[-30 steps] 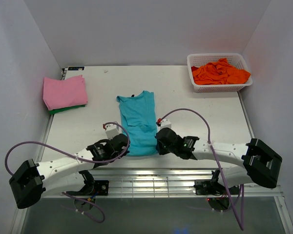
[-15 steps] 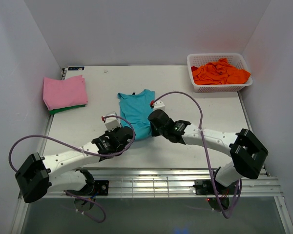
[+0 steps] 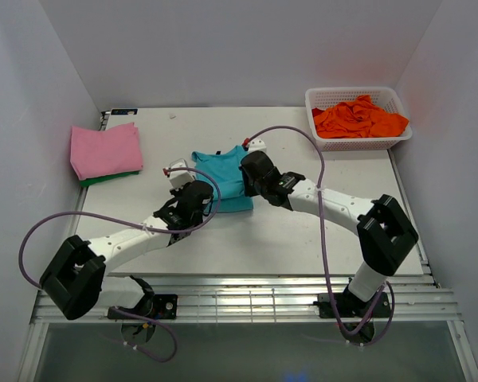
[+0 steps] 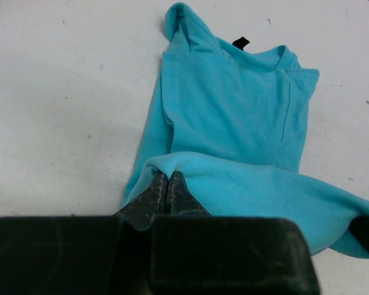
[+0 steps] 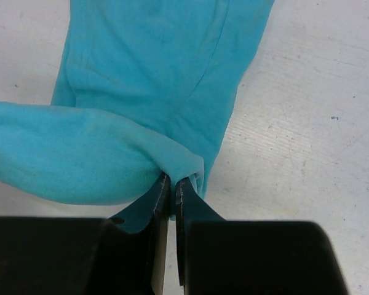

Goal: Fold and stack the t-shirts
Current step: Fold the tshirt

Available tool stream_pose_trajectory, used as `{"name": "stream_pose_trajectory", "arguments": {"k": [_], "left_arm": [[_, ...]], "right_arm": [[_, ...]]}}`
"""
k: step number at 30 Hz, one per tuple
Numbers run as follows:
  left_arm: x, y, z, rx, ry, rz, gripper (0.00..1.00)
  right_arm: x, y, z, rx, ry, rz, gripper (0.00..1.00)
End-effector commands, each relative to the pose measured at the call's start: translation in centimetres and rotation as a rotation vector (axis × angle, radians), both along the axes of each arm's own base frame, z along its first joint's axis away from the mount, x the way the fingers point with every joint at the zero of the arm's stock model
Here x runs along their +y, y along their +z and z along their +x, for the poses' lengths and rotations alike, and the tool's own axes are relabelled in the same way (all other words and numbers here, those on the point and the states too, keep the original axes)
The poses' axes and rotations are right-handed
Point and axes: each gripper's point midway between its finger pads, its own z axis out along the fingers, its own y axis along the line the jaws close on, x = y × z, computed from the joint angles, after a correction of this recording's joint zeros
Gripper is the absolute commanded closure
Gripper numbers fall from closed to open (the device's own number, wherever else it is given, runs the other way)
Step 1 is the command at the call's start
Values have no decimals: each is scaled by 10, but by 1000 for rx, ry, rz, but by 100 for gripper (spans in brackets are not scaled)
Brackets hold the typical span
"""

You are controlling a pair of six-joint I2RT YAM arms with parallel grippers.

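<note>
- Teal t-shirt [image 3: 223, 171] at middle of counter [image 3: 303, 231], near hem doubled over toward collar.
- Left end effector [image 4: 166, 192] pinches the hem's left corner, right end effector [image 5: 170, 187] the right (tips partly buried in cloth).
- Top view: both grips hidden behind wrists.

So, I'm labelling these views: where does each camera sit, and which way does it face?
Top: above, behind the robot, looking down on the table; both arms show.
Left wrist: on that arm, facing the teal shirt past the left gripper.
Right wrist: same, past the right gripper.
Shared: the shirt, pinched by both.
</note>
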Motion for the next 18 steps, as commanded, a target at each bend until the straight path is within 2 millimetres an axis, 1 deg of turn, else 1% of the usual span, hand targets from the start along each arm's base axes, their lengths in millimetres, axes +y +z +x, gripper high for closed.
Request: {"name": "stream_pose_trajectory", "arguments": {"k": [1,4,5,6,9,11,12,13,14,15,16,18], "left_arm": [[-13,30,27,-92,-28,-25,100],[-11,32,39,-99,-27,-15,100],[-10,30,43,-94,-25,-6,100],[-11,30,46,-96,-28,-6,100],[-9,25,58,-81,-23,0,100],[-7,23,65,-79,-14,-3,100],[-8,17,68,-66,-21,3,100],[-8,16,71,-66,-21,2,100],[-5,15,75,-63,-14,3,100],[-7,12,78,-58,-23,2,100],[-6,10,81,-54,-21,3,100],[-6,9,88,-51,-22,-2,100]], "right_arm": [[7,25,25,-63,8,24,92],[5,21,36,-55,4,17,92],[5,25,42,-63,2,21,92],[4,25,44,-62,2,21,92],[5,27,56,-69,3,22,92],[6,22,63,-58,7,19,92],[8,25,67,-64,9,25,92],[7,19,70,-52,12,19,92],[8,19,73,-53,12,22,92],[10,21,76,-57,14,26,92],[9,14,80,-45,14,20,92],[13,16,86,-48,20,27,92]]}}
